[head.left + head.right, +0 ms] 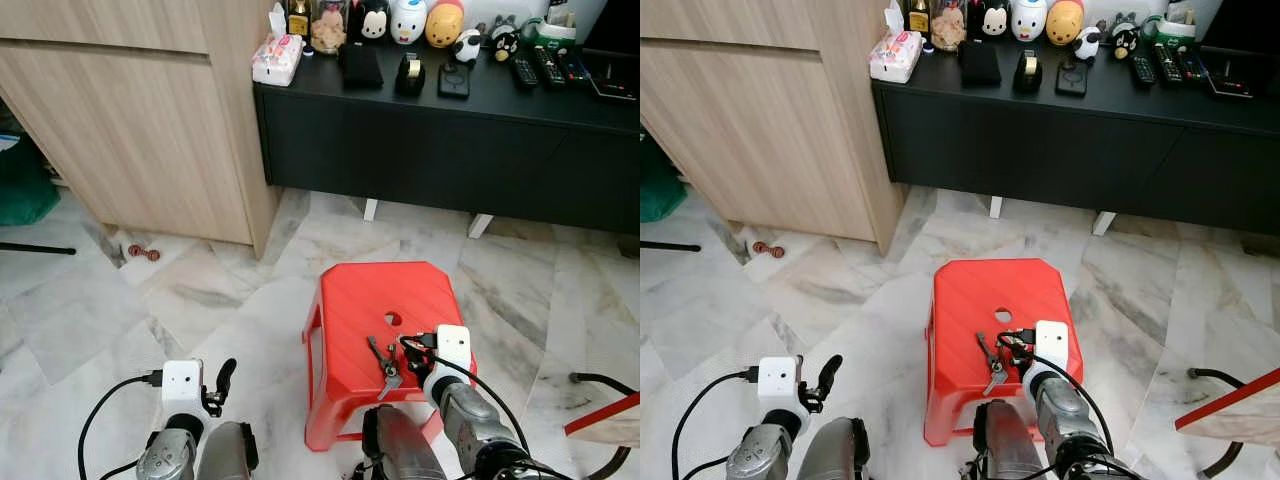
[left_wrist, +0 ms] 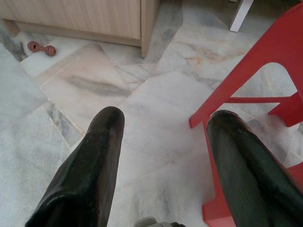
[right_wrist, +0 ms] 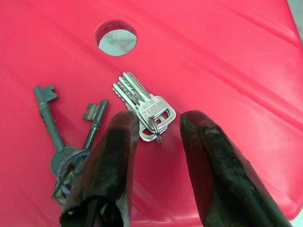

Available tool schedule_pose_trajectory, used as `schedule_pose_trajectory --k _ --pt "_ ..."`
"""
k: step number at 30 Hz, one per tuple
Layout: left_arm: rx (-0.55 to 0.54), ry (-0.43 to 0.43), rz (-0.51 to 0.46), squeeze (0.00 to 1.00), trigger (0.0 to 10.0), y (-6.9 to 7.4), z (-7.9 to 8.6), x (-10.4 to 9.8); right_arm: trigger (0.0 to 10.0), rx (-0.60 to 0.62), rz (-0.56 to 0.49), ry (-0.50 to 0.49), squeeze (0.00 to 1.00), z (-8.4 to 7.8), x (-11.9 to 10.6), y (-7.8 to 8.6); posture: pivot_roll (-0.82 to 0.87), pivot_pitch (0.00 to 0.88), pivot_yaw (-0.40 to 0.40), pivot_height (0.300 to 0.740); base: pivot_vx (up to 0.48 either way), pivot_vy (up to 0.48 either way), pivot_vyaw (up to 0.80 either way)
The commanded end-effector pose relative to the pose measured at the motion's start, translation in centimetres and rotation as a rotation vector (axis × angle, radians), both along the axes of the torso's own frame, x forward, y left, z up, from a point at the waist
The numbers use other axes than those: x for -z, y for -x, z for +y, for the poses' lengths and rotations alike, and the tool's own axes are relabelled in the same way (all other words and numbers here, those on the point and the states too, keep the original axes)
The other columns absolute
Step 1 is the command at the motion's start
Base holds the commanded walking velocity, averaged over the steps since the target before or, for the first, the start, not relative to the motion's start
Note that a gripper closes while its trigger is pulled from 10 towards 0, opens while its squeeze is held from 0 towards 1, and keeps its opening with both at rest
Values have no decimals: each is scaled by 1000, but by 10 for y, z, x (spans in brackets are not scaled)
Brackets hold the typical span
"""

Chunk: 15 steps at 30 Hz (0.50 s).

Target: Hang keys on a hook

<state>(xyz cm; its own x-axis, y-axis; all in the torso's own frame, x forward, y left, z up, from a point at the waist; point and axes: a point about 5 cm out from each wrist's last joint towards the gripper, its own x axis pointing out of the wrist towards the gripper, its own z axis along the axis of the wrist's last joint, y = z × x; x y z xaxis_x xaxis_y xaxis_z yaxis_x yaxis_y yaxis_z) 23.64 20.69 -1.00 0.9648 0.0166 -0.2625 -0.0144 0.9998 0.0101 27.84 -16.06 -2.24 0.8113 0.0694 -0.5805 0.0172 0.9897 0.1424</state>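
Observation:
A bunch of keys (image 1: 383,362) lies on the seat of a red plastic stool (image 1: 380,285), near its front edge and just below the round hole (image 3: 115,37). The bunch holds silver flat keys (image 3: 144,106) and two dark old-style keys (image 3: 57,132) on rings. My right gripper (image 3: 158,124) is open right above the seat, its fingers either side of the silver keys' ring and not closed on it. My left gripper (image 2: 163,118) is open high over the marble floor, left of the stool.
A wooden cabinet (image 1: 130,120) stands at the back left. A black low console (image 1: 450,140) at the back carries toys, remotes and a tissue pack. A small red-brown object (image 1: 143,252) lies on the floor. A red bar (image 1: 600,415) and a black cable are at the right.

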Motion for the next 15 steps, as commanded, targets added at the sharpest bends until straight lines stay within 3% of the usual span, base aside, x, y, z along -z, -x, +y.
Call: schedule_pose_trajectory --k 1,2,4,6,11,14,15 --pt "12 -8 22 0 10000 5 0 4 9451 3 48 1 0 -2 8 9 5 174 -40 615 0 0 0" --pt "12 -8 22 0 10000 5 0 4 7451 1 51 3 0 -2 9 10 5 174 -40 615 0 0 0" --pt "12 -8 22 0 10000 5 0 4 7451 1 53 3 0 -2 9 10 5 174 -40 615 0 0 0" --pt "12 -9 22 0 10000 6 0 4 5569 1 54 3 0 -2 9 10 5 174 -40 615 0 0 0" --pt "12 -9 21 0 10000 6 0 3 4784 1 54 3 0 -2 9 10 7 177 -40 615 0 0 0" --pt "12 -10 21 0 10000 6 0 3 4863 2 55 4 0 -2 9 10 7 176 -39 615 0 0 0" --pt "12 -10 22 0 10000 6 0 3 5333 4 56 5 0 -2 9 10 7 176 -39 615 0 0 0"
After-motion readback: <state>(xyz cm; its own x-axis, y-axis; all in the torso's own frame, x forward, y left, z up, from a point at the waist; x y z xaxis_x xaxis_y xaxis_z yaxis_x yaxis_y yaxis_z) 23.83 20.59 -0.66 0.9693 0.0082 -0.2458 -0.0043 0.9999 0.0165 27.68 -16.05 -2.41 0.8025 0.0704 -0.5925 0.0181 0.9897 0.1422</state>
